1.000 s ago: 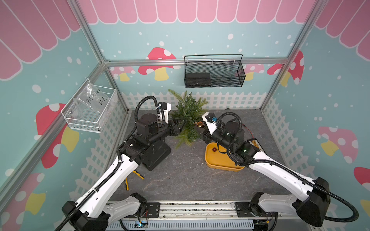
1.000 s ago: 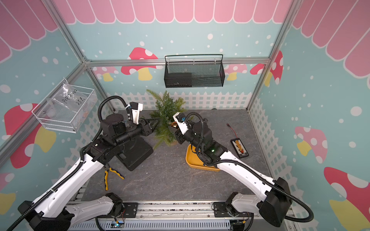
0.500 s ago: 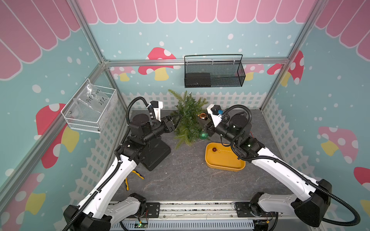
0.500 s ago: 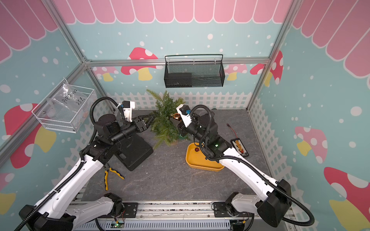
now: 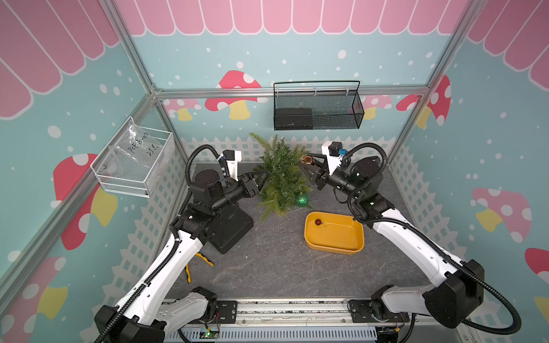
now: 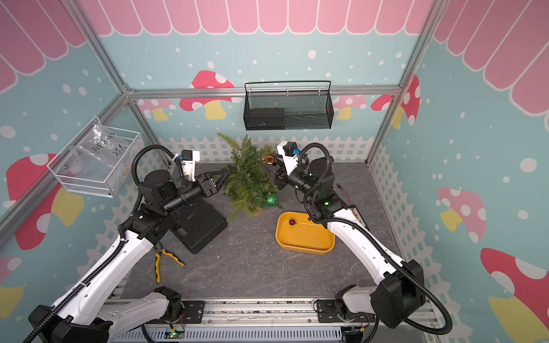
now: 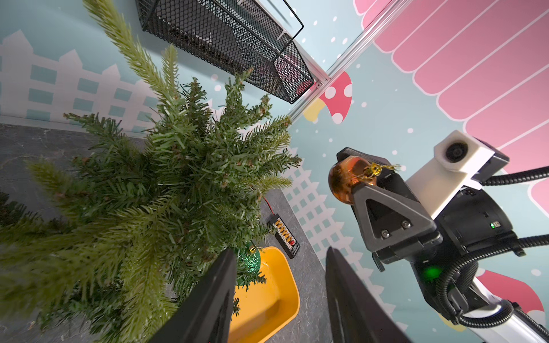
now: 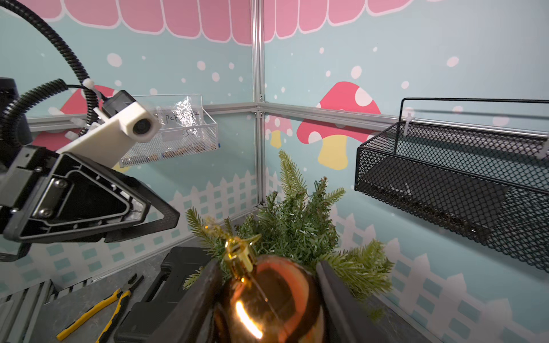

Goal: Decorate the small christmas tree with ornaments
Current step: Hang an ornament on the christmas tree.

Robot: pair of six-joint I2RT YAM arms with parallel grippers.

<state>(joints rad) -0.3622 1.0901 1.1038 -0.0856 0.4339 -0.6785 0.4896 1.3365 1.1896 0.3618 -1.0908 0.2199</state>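
The small christmas tree (image 5: pixel 280 175) (image 6: pixel 248 178) stands at the back of the floor, between my two arms. My right gripper (image 5: pixel 306 164) (image 8: pixel 267 267) is shut on the shiny orange-gold ball (image 5: pixel 307 160) (image 7: pixel 344 178) (image 8: pixel 267 300), held high beside the tree's upper right branches, gold cap toward the tree. My left gripper (image 5: pixel 264 175) (image 7: pixel 280 255) is open and holds nothing, its tips at the tree's left side. A glittery green ball (image 5: pixel 302 200) (image 7: pixel 249 261) hangs from a low branch. A small red ball (image 5: pixel 318 221) (image 6: pixel 292 221) lies in the yellow tray (image 5: pixel 334 248).
A black case (image 5: pixel 231 225) lies under the left arm, with yellow-handled pliers (image 5: pixel 193 267) in front of it. A black mesh basket (image 5: pixel 318 110) hangs on the back wall above the tree. A white wire basket (image 5: pixel 133 166) hangs on the left wall. A small black board (image 6: pixel 355 210) lies to the right of the tray.
My right gripper has carried the orange-gold ball upward and toward the back, along the tree's right side. My left gripper has shifted slightly toward the back at the tree's left side.
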